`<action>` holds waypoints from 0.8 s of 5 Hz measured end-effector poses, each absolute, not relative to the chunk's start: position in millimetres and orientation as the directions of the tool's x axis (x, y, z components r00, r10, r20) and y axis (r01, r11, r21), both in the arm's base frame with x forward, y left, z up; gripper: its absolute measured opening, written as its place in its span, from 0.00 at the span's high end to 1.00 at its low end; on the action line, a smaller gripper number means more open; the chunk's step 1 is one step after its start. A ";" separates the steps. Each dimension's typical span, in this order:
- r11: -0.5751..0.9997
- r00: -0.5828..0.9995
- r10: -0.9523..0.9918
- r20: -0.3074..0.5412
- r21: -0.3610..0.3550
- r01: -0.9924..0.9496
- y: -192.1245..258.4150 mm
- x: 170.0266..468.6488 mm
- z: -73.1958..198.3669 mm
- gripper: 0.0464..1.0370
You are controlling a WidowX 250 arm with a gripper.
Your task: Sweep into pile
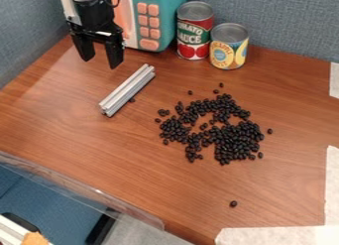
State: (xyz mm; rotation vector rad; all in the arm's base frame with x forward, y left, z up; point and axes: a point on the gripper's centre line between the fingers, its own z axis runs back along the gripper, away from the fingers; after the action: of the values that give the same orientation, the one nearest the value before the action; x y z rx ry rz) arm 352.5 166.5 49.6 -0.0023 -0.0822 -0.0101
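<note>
While two cans stand upright, black beans loose on tabletop

High camera, slanting down tableward

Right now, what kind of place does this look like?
Probably an office cubicle set up for robot practice: blue fabric partition walls behind a wood-look desk, with a toy microwave and food cans beside the robot gripper.
</note>
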 end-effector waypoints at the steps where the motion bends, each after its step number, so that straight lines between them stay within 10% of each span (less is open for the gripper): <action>1: 1.000 0.999 -0.003 0.043 -0.023 0.004 164.0 347.9 34.1 0.04; 4: 0.999 0.997 -0.050 0.052 0.019 0.049 134.1 352.7 36.3 0.04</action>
State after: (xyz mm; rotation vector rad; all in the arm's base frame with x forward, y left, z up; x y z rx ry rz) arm 352.7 134.1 36.3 0.0174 -0.0526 -0.0498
